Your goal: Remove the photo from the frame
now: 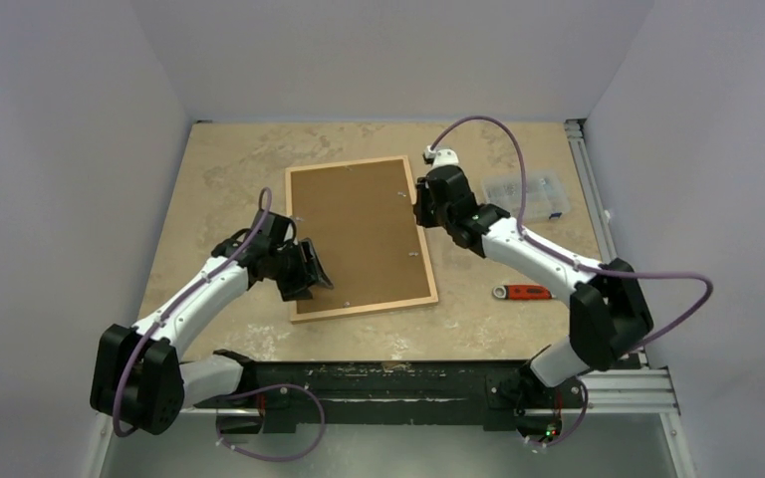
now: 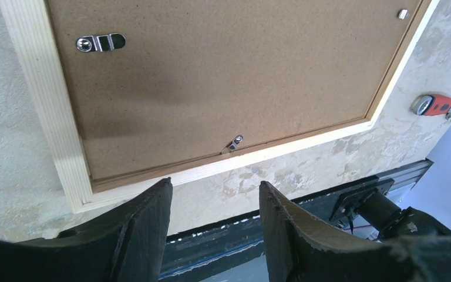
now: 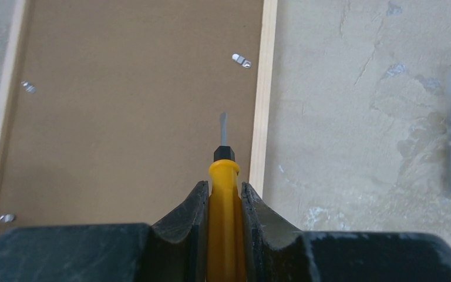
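While one frame (image 2: 54, 100) lies back-up on the bench (image 1: 229, 169) between the two pincers, its single brown backing board (image 1: 359, 234) is turned upward. One yellow-handled screwdriver (image 3: 223, 173) is clamped in the right pincer (image 3: 224, 187), its blade over the board just inside the rail; three metal clips (image 3: 241, 60) are counted ahead of it. The left pincer (image 2: 214, 188) is held half spread and empty, just short of the frame's rail. One red tool (image 1: 523, 292) and one clear box (image 1: 528, 194) are seen off to the right pincer's right.

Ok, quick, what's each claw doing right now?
Left claw: open, holding nothing.
Right claw: closed on the yellow screwdriver.
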`<act>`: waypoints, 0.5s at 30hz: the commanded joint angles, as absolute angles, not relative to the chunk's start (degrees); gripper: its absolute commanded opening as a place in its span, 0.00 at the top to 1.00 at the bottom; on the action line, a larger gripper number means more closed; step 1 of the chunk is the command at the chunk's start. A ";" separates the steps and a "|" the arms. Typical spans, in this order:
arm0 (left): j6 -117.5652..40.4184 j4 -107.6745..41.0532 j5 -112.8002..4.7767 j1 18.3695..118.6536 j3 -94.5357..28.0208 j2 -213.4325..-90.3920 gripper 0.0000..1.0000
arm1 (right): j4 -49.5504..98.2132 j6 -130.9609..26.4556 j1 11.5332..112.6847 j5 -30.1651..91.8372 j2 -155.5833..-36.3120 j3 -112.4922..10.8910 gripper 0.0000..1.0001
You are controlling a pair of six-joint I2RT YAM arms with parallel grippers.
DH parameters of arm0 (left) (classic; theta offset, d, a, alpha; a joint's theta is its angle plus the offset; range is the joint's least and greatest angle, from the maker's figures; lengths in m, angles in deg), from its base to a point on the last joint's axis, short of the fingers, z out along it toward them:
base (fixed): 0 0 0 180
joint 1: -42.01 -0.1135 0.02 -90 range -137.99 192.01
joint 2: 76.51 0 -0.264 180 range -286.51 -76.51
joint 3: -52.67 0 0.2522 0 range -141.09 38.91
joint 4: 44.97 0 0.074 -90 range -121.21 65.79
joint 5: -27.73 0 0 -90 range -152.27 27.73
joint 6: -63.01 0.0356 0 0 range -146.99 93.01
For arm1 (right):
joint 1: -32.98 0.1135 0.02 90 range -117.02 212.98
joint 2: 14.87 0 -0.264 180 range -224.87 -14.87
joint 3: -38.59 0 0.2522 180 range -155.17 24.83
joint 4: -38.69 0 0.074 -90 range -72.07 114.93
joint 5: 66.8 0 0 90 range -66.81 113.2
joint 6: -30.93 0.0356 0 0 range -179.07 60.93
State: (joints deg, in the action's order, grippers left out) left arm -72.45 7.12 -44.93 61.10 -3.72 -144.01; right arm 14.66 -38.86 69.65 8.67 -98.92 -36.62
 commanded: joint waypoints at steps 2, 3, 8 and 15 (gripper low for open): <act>-72.81 3.30 -42.88 61.86 -1.22 -144.87 0.46 | 18.38 -40.67 65.59 12.76 -108.24 -44.71 1.00; -73.05 2.76 -42.76 62.34 -0.58 -144.99 0.46 | 18.57 -40.85 65.00 13.08 -110.18 -46.20 1.00; -73.48 1.97 -42.32 63.82 0.80 -145.79 0.46 | 17.50 -42.01 62.90 14.53 -119.29 -54.46 1.00; -74.72 1.37 -42.09 64.95 1.83 -144.26 0.46 | 17.31 -42.72 61.78 14.81 -125.21 -59.61 1.00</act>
